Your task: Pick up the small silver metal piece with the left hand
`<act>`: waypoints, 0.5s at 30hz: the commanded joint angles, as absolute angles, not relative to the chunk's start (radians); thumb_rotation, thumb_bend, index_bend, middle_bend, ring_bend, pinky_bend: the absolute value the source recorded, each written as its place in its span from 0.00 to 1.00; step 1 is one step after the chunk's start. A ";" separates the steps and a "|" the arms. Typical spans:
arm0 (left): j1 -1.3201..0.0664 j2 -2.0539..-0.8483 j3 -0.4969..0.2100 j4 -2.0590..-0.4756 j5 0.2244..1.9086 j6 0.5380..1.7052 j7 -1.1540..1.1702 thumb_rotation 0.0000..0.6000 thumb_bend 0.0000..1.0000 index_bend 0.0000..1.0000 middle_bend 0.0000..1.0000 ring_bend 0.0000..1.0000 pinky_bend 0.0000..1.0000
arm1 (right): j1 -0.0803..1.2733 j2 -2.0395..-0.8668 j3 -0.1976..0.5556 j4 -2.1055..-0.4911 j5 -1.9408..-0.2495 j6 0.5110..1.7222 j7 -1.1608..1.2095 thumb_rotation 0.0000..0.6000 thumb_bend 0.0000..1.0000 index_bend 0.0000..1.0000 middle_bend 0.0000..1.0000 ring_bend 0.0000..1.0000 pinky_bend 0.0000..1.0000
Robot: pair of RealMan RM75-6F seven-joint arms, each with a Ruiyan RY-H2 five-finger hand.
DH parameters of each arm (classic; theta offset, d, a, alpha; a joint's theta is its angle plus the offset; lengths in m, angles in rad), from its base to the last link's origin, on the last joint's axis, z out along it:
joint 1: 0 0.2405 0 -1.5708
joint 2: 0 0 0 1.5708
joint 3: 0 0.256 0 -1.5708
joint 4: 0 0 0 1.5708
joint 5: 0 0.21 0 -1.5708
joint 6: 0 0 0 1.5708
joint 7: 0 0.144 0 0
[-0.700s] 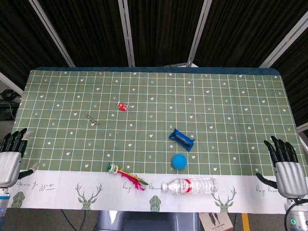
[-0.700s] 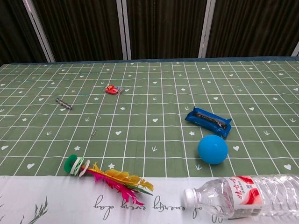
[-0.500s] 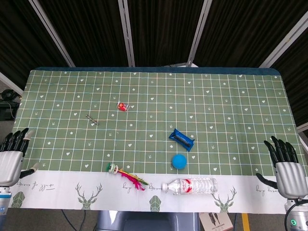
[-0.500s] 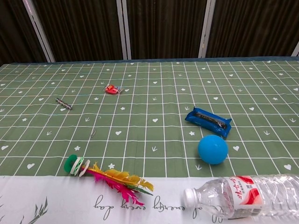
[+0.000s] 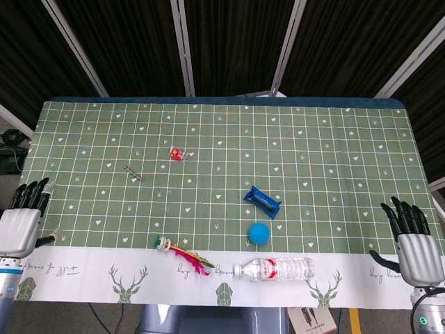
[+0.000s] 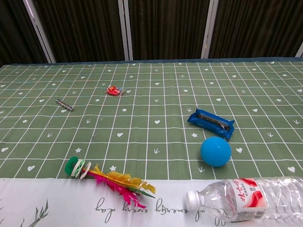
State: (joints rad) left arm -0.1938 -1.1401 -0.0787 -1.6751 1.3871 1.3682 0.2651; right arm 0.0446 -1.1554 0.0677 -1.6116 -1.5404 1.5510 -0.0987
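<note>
At the tabletop's near-left corner the left hand (image 5: 19, 224) hovers empty, fingers extended and slightly apart; the right hand (image 5: 416, 245) waits likewise at the near-right corner. The small silver metal piece (image 5: 133, 172) lies untouched toward the left edge, farther in, apparently awaiting the reach

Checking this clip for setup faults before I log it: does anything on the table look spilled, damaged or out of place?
Only the clear plastic water bottle stands out: it lies on its side at the near edge, cap on, no spill visible. The small silver metal piece lies untouched on the green grid tablecloth, apart from the left hand.
</note>
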 commanded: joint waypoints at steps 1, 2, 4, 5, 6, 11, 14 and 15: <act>-0.245 -1.151 -0.104 -1.637 1.364 1.306 0.295 1.00 0.22 0.15 0.00 0.00 0.00 | 0.044 -1.155 0.067 -1.613 -1.542 1.552 -0.101 1.00 0.05 0.10 0.00 0.00 0.06; -0.264 -1.154 -0.109 -1.623 1.359 1.281 0.308 1.00 0.22 0.18 0.00 0.00 0.00 | 0.043 -1.155 0.067 -1.613 -1.543 1.554 -0.102 1.00 0.05 0.10 0.00 0.00 0.06; -0.308 -1.173 -0.127 -1.584 1.343 1.225 0.327 1.00 0.22 0.23 0.00 0.00 0.00 | 0.042 -1.155 0.068 -1.612 -1.540 1.555 -0.105 1.00 0.05 0.10 0.00 0.00 0.06; -0.328 -1.183 -0.135 -1.566 1.332 1.198 0.332 1.00 0.23 0.26 0.00 0.00 0.00 | 0.042 -1.155 0.069 -1.611 -1.539 1.555 -0.106 1.00 0.05 0.10 0.00 0.00 0.06; -0.350 -1.196 -0.143 -1.545 1.323 1.170 0.334 1.00 0.23 0.30 0.00 0.00 0.00 | 0.042 -1.155 0.069 -1.611 -1.536 1.554 -0.107 1.00 0.05 0.10 0.00 0.00 0.06; -0.458 -1.260 -0.167 -1.419 1.296 1.027 0.335 1.00 0.23 0.42 0.00 0.00 0.00 | 0.043 -1.154 0.070 -1.618 -1.529 1.548 -0.104 1.00 0.05 0.10 0.00 0.00 0.06; -0.519 -1.315 -0.175 -1.324 1.313 0.970 0.310 1.00 0.23 0.44 0.00 0.00 0.00 | 0.042 -1.155 0.068 -1.618 -1.531 1.549 -0.108 1.00 0.05 0.11 0.00 0.00 0.06; -0.534 -1.331 -0.174 -1.294 1.324 0.961 0.297 1.00 0.23 0.44 0.00 0.00 0.00 | 0.042 -1.155 0.068 -1.618 -1.529 1.547 -0.110 1.00 0.05 0.11 0.00 0.00 0.06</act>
State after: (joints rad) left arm -0.4741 -1.2756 -0.1613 -1.3753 1.3124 1.0137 0.3202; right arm 0.0418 -1.1547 0.0681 -1.6183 -1.5293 1.5476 -0.1090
